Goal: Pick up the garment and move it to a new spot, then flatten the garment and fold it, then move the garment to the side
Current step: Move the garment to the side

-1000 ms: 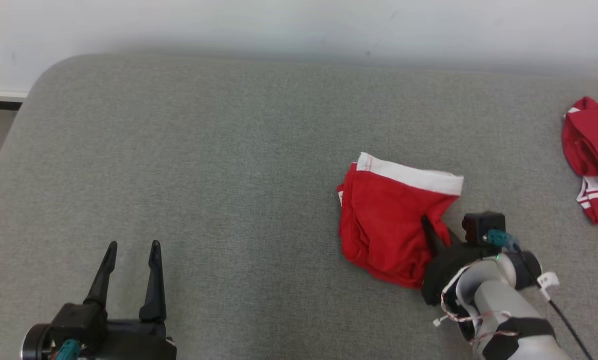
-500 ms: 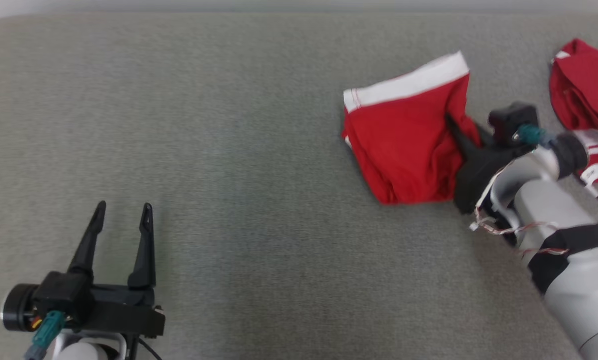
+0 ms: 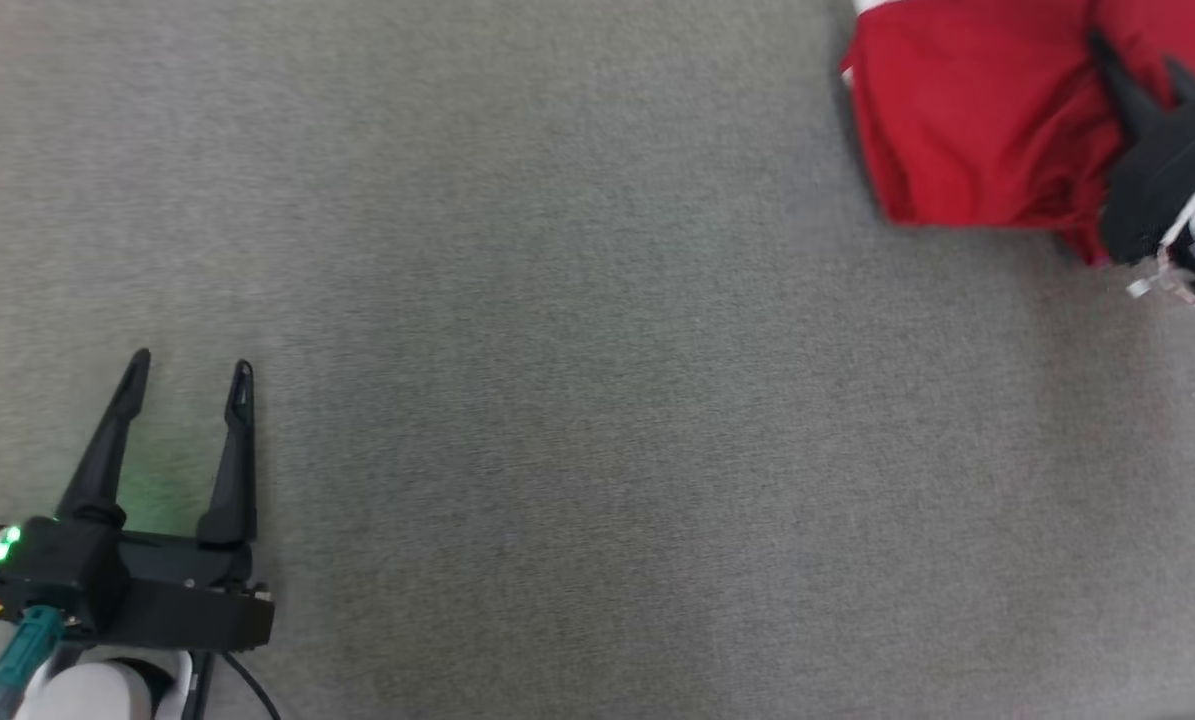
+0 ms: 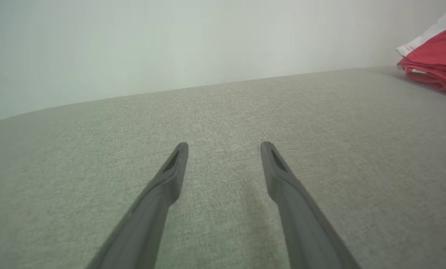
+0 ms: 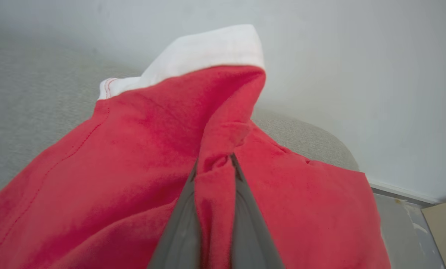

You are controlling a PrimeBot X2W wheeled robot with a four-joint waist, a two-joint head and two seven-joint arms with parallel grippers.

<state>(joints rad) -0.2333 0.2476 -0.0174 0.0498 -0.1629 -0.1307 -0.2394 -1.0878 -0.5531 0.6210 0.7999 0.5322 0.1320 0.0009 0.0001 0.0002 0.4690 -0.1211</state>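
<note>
A grey fabric-covered table stands against a plain pale wall. The red cloth garment with a white band lies bunched at the table's far right, with one fold pinched between the nearly closed fingers of the right tool. The left tool is well apart at the near left, fingers spread wide.
</note>
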